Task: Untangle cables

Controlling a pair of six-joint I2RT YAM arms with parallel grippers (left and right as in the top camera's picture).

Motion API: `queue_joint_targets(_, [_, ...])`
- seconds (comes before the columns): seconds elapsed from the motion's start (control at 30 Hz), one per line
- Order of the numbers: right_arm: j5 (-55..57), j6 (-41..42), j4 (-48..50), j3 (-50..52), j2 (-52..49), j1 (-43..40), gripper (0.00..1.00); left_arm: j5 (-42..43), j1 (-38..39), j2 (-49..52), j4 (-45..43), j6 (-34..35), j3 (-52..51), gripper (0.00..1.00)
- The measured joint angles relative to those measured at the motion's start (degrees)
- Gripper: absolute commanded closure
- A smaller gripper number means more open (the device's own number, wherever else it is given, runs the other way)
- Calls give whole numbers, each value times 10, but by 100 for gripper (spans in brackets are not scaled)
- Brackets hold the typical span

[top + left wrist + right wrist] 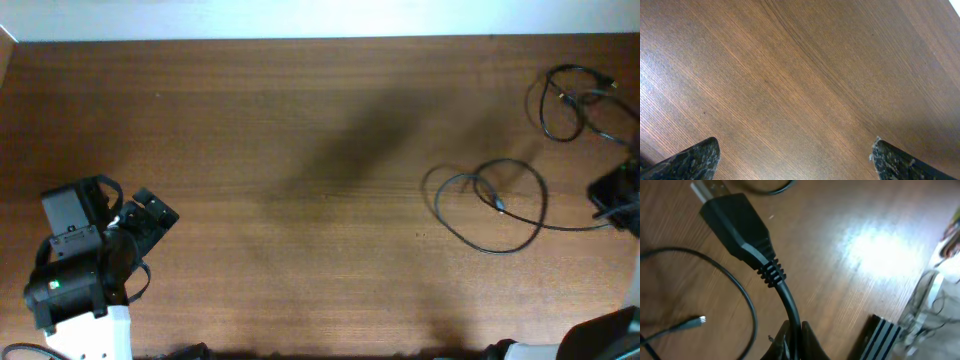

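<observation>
Thin black cables lie at the right of the wooden table (300,150). One cable (490,205) forms loose loops at mid right; another coil (570,100) lies at the far right corner. My right gripper (612,195) is at the right edge, shut on a black cable (790,305) just behind its power plug (735,217), which is held above the table. A thin cable (747,300) with a small plug tip (699,320) curves below it. My left gripper (795,157) is open and empty over bare wood; it sits at the front left in the overhead view (150,215).
The white wall edge (300,20) runs along the far side of the table. A ribbed black block (880,335) and clear wiring (930,300) show at the right of the right wrist view. The left arm's base (75,270) occupies the front left corner.
</observation>
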State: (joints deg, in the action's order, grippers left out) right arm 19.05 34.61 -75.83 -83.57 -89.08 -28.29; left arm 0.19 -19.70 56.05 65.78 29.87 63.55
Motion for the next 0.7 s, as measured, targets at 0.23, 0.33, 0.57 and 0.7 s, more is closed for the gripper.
queue_joint_targets(0.23, [-41, 25, 23, 0, -5, -28, 18, 0, 0, 0, 0, 0, 0, 1])
queue_joint_targets(0.33, [-59, 18, 27, 0, -16, -11, 8, 0, 0, 0, 0, 0, 0, 1])
queue_joint_targets(0.57, [-108, -17, 35, 25, -21, 81, 2, 0, 0, 0, 0, 0, 0, 1])
queue_joint_targets(0.7, [-111, 110, 53, 141, -29, 95, 1, 0, 0, 0, 0, 0, 0, 1])
